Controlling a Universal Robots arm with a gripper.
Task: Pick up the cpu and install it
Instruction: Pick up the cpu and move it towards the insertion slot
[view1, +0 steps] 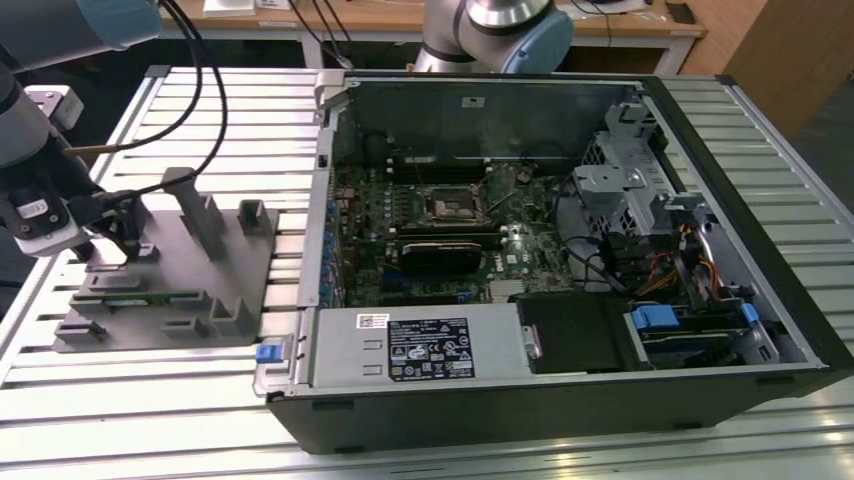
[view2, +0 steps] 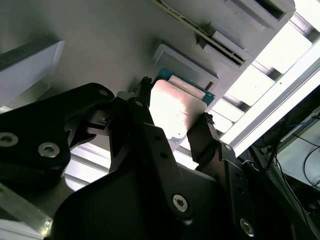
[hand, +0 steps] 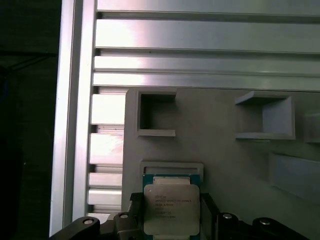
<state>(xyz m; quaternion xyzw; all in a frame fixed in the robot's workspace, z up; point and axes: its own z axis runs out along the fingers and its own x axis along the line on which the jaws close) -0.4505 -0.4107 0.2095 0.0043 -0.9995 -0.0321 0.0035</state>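
Gripper (view2: 175, 103) first: it hangs low over the grey fixture (view1: 200, 300) at the exterior view's left, on the slatted table (view1: 160, 400), and its two black fingers (view2: 202, 137) sit closed against opposite edges of the cpu (hand: 171, 207), with nothing else between them. The cpu lies silvery side up in its shallow nest on that fixture (I see no gap under it, so I judge it not yet lifted), well apart from the open computer case (view1: 534, 420) and the socket (view1: 451, 205) on its board. So this is the pick-up step, grip on, lift not yet done. The next move calls for a straight, level lift clear of the nest walls, without the thin chip tilting or slipping.
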